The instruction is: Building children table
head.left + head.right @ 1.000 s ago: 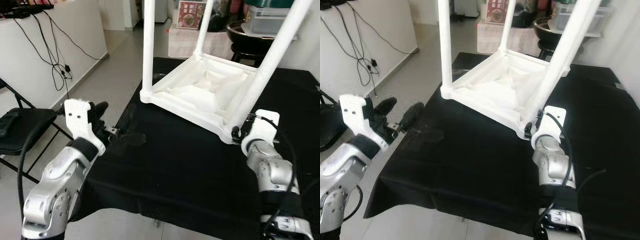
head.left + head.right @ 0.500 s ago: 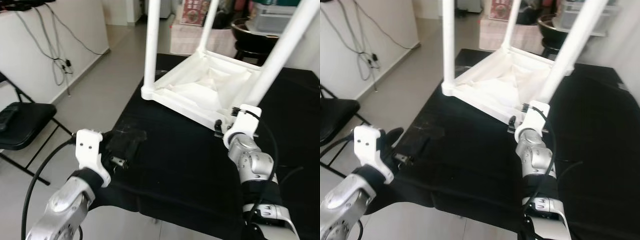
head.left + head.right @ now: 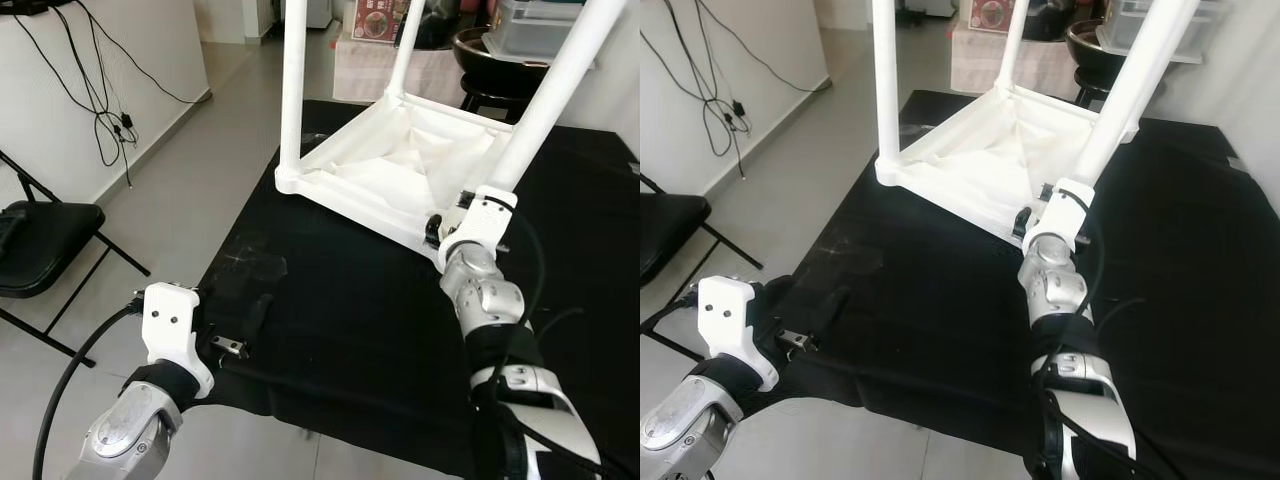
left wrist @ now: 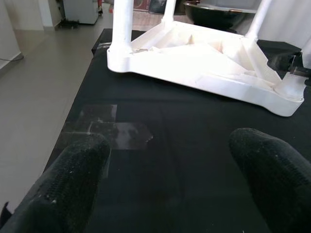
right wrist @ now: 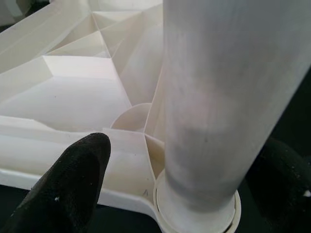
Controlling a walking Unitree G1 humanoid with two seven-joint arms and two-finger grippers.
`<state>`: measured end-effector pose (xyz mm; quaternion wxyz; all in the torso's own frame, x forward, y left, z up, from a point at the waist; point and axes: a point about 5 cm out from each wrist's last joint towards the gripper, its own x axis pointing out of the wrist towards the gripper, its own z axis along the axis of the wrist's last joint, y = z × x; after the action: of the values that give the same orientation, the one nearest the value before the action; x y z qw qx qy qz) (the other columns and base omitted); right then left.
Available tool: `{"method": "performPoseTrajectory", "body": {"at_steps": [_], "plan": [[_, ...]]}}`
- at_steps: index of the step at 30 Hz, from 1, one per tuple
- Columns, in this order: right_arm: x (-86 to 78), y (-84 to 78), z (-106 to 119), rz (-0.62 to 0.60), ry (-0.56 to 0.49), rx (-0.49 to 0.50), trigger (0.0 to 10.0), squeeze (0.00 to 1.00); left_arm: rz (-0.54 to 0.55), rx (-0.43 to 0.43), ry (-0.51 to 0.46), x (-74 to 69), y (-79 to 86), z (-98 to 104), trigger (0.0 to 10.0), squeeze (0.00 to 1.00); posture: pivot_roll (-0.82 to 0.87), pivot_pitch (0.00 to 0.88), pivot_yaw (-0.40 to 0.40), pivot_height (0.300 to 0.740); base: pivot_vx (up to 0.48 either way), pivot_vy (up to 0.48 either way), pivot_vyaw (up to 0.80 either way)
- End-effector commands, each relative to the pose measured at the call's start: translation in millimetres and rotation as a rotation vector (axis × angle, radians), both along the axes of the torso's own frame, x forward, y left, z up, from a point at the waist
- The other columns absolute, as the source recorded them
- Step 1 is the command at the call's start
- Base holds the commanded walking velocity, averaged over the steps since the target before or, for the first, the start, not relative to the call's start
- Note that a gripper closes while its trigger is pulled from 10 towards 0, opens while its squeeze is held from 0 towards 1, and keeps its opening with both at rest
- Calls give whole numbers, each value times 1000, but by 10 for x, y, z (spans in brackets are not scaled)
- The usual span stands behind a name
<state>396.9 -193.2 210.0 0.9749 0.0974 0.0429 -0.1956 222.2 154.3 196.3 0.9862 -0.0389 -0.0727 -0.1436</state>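
Note:
A white children's table (image 3: 400, 170) lies upside down on a black cloth (image 3: 350, 330), its legs pointing up. My right gripper (image 3: 468, 215) is at the base of the near right leg (image 5: 218, 97). It is open, with one fingertip (image 5: 77, 174) on either side of the leg and a gap on one side. My left gripper (image 4: 175, 160) hovers low over the cloth's near left edge, open, with nothing between its fingers (image 4: 73, 174). The far left leg (image 3: 293, 90) stands upright in its corner socket.
A clear tape patch (image 3: 255, 265) lies on the cloth ahead of the left gripper. A black folding chair (image 3: 40, 235) stands on the floor at the left, beside a white wall with hanging cables (image 3: 100, 110). A dark bowl (image 3: 495, 60) and boxes sit behind the table.
My left arm has dropped from a raised pose to the near left edge of the cloth. The right gripper stays at the near right leg's base. The camera has shifted.

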Motion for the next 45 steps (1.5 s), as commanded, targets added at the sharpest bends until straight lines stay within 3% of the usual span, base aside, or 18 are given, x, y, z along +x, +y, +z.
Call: {"method": "performPoseTrajectory", "body": {"at_steps": [1,3,4,5,6,15,22,24,26,29,34,36,38,45], "plan": [[21,18,53,-3,-24,-9,10000,0,11,8,-5,-37,4,7,10000,0,29,174,-52,740,0,0,0],[28,-2,69,-13,-36,-23,10000,0,13,9,-6,-46,3,12,10000,0,35,180,-52,740,0,0,0],[39,-26,71,-23,-45,-27,4824,0,16,11,-8,-57,5,21,10000,0,40,185,-50,740,0,0,0],[46,-41,69,-29,-50,-28,4824,0,18,12,-10,-64,6,27,10000,0,40,185,-50,740,0,0,0],[54,-55,73,-31,-59,-27,0,0,20,14,-11,-70,11,36,10000,0,43,191,-49,740,0,0,0],[63,-90,60,-20,-71,-11,0,0,34,29,-17,-76,60,70,10000,0,52,199,-45,740,0,0,0],[98,45,127,204,-154,-2,0,0,55,46,-33,-59,130,121,10000,0,52,198,-42,740,0,0,0],[74,73,198,390,-214,-39,0,0,58,51,-36,-57,147,132,10000,0,49,197,-40,740,0,0,0],[19,-58,236,478,-224,-123,0,0,61,54,-37,-50,170,135,10000,0,34,196,-32,740,0,0,0],[-1,-134,245,483,-216,-160,0,0,61,55,-37,-44,177,134,10000,0,31,197,-30,740,0,0,0],[-98,-435,300,463,-200,-209,0,0,46,55,-40,-7,154,140,10000,0,16,191,-21,740,0,0,0],[-98,-435,300,463,-200,-209,0,0,46,55,-40,-7,154,140,10000,0,16,191,-21,740,0,0,0],[-234,-487,273,569,-207,-194,0,0,37,53,-44,12,141,149,10000,0,14,186,-14,740,0,0,0],[-311,-472,250,645,-206,-192,0,0,36,55,-44,12,151,149,10000,0,14,184,-13,740,0,0,0]]}}
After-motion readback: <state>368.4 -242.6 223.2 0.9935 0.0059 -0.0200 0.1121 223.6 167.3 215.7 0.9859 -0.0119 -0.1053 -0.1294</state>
